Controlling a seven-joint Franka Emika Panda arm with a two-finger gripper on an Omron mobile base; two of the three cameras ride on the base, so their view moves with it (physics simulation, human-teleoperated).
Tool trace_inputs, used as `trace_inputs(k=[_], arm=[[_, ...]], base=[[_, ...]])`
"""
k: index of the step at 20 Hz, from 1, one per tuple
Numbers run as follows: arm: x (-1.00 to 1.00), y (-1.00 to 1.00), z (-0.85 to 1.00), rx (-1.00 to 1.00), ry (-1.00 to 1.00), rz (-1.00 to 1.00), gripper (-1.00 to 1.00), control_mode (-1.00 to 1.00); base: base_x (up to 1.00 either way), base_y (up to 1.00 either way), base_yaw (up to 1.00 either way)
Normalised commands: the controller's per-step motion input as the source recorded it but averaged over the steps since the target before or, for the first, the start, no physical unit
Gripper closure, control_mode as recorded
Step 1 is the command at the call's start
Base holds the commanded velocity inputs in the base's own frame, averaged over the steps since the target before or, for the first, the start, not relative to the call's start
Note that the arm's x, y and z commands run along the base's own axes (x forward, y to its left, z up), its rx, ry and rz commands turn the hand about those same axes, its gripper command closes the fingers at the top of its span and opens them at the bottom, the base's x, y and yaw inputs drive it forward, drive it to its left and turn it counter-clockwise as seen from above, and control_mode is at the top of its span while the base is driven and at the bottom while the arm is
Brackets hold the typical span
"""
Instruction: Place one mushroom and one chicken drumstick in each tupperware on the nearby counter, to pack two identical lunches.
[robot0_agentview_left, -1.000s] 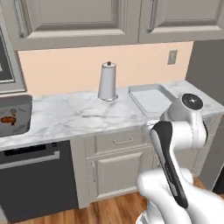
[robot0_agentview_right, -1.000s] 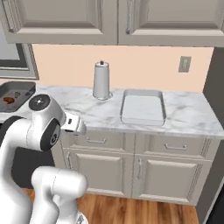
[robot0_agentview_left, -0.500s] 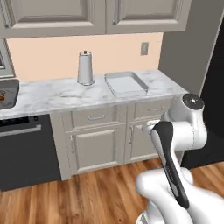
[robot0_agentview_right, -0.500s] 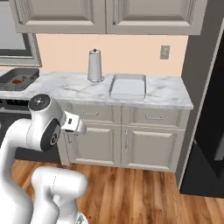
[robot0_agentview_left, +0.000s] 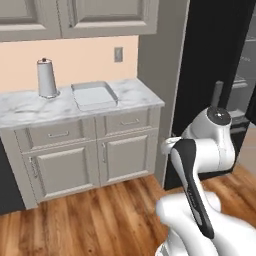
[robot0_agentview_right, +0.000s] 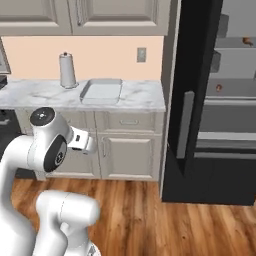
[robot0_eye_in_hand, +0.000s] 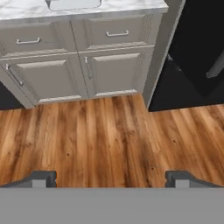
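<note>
A shallow light grey tupperware (robot0_agentview_left: 93, 95) is seen lying flat on the white marble desk (robot0_agentview_left: 30, 107), toward its right part, and nothing can be made out inside it. In the right base view the same tupperware (robot0_agentview_right: 102, 91) is set near the desk's (robot0_agentview_right: 140, 97) right end. Just to its left, a tall grey cylinder with a brown knob (robot0_agentview_left: 46, 78) is stood upright near the wall, apart from the tray. Grey-beige cabinets and drawers (robot0_agentview_left: 90, 155) are found under the desk, above a wooden floor (robot0_eye_in_hand: 105, 135). To the right, a dark open fridge (robot0_agentview_right: 220, 100) is shown, its door (robot0_agentview_right: 187, 90) swung out.

The white arm (robot0_agentview_left: 205, 150) is held folded low, well apart from the desk. In the hand view the gripper (robot0_eye_in_hand: 111, 178) is pointed over the floor, and its jaws are spread wide, with nothing between them. No mushroom or drumstick can be told on the desk.
</note>
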Motion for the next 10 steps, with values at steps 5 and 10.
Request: trace_inputs(k=[5,10], arm=[[0.00,0.00,0.00,0.00,0.00,0.00,-1.00,1.00],[0.00,0.00,0.00,0.00,0.00,0.00,-1.00,1.00]], base=[[-0.04,-0.95,-0.39],[0.00,-1.00,-0.43]])
